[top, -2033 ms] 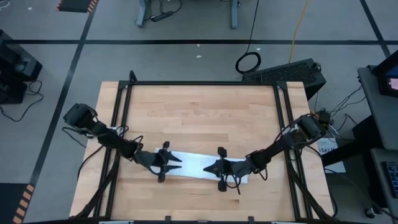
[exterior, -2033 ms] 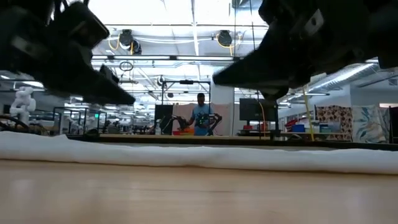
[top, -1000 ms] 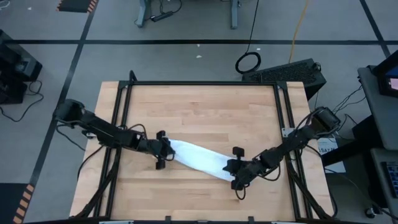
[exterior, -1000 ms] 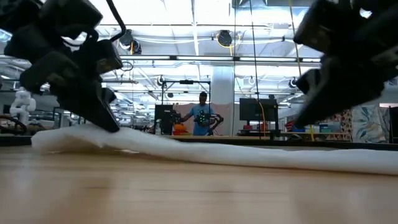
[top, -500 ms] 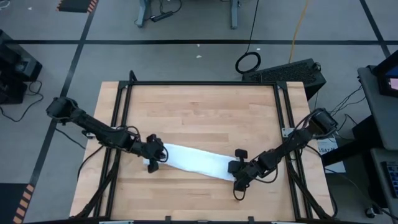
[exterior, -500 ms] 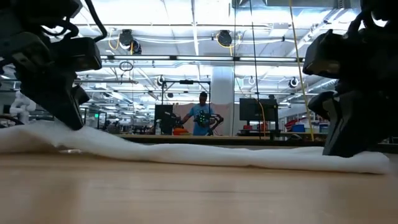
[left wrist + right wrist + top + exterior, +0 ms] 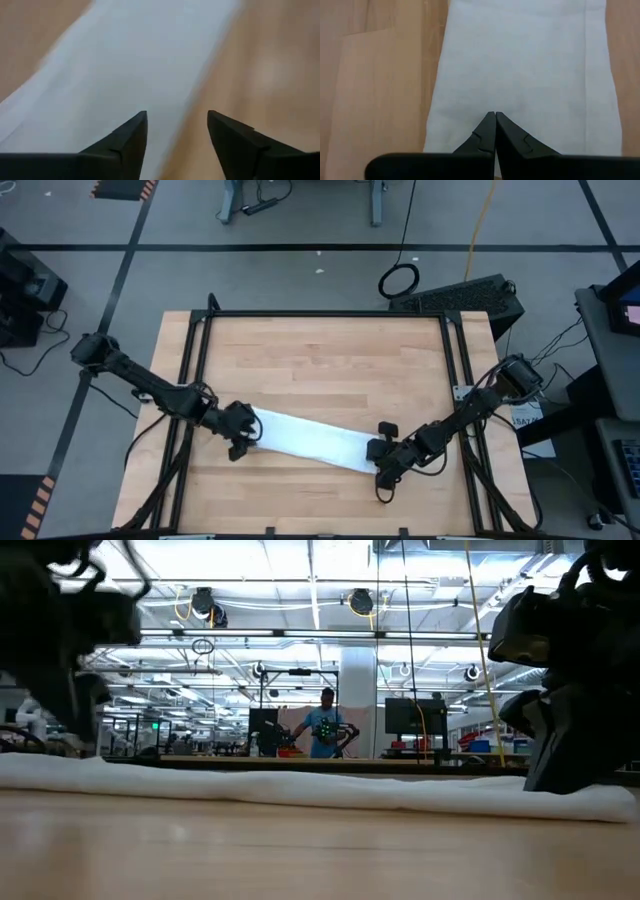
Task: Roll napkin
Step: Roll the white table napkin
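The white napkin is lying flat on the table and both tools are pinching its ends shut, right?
Not quite. Only the right tool is shut on the napkin. The left wrist view shows the left tool open above the cloth. The napkin does lie flat.

Both arms are showing as slim dark linkages of black segments, each running from a bulkier rounded joint at the outer end to a compact black head. Thin black cables are looping loosely along the left arm (image 7: 150,388) and curling beside the right arm (image 7: 470,412). The left gripper (image 7: 177,131) is presenting two matte black fingers tapering to blunt wedge points. The right gripper (image 7: 495,131) is displaying matching black fingers, each with a small stepped notch cut near the tip, rising from a flat black crossbar.
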